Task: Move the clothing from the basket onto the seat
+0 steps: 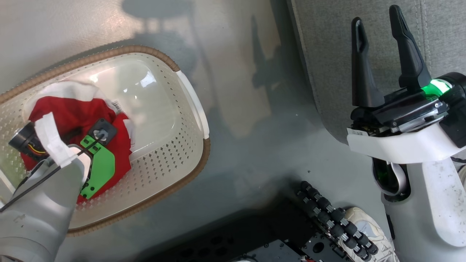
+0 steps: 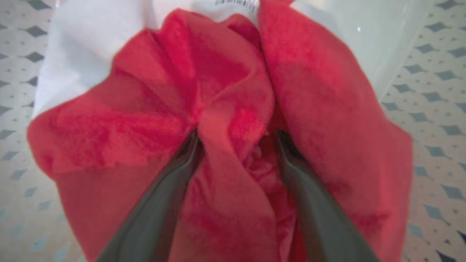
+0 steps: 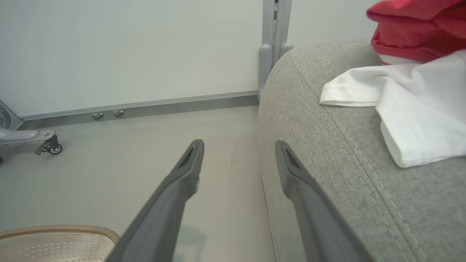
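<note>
Crumpled red clothing (image 2: 225, 91), white edge, in basket (image 1: 171, 145)

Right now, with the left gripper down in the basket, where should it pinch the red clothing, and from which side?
Probably the raised ridge of the red clothing that bunches up between the open fingers of the left gripper, coming straight down from above. Its white part lies flatter against the basket, offering less to pinch.

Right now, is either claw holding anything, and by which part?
Nothing is gripped yet. The left gripper is open, straddling a fold of the red clothing; the right gripper is open and empty.
</note>
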`<state>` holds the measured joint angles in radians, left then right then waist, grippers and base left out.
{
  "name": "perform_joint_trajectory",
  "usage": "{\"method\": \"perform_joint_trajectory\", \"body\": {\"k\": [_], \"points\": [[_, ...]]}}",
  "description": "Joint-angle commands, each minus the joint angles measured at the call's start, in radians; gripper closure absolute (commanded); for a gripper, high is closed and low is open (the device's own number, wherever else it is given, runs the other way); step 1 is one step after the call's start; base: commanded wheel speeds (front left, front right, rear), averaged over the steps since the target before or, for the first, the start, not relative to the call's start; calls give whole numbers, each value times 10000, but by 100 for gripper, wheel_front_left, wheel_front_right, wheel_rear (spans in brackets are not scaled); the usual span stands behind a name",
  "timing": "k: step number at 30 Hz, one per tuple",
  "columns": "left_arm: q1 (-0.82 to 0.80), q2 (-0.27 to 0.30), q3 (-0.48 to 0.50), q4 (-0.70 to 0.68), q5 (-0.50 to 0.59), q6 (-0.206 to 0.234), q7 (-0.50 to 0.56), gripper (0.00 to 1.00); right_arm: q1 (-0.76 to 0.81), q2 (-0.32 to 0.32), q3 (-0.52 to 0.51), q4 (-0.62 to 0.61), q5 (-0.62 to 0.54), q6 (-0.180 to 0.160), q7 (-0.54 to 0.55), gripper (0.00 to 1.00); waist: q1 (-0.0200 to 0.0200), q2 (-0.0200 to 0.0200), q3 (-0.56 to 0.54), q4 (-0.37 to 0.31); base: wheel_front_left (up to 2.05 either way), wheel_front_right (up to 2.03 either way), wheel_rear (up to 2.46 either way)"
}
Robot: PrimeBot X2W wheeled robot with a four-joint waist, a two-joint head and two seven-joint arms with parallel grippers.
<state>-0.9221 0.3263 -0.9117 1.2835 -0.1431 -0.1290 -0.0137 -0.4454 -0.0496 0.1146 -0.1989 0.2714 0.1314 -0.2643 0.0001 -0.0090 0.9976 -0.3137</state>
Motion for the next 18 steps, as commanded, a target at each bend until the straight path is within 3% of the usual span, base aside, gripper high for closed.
{"method": "perform_joint_trajectory", "body": {"k": [1,5,6,7,8,18], "points": [[-129,8,-105,28,-64,-27,130,0,103,-17,-43,-65,-73,-14,-2,0,-1,90,35,47,0,0,0],[-226,-61,-282,43,-141,-27,295,0,263,-17,-151,-153,-201,-14,-2,0,-1,90,58,129,0,0,0],[-235,-75,-318,41,-150,-27,299,16,275,-17,-173,-162,-219,-14,-2,0,-1,90,59,149,0,0,0],[-250,-90,-375,47,-170,-27,288,69,285,-17,-191,-170,-251,-14,-2,0,-1,90,57,166,0,0,0],[-268,-93,-419,45,-194,-27,296,100,293,-17,-206,-177,-271,-14,-2,0,-1,90,57,179,0,0,0],[-529,-297,-759,41,-734,-27,-29,100,-8,-19,-55,69,-210,-14,-1,0,-1,90,-254,159,0,0,0]]}}
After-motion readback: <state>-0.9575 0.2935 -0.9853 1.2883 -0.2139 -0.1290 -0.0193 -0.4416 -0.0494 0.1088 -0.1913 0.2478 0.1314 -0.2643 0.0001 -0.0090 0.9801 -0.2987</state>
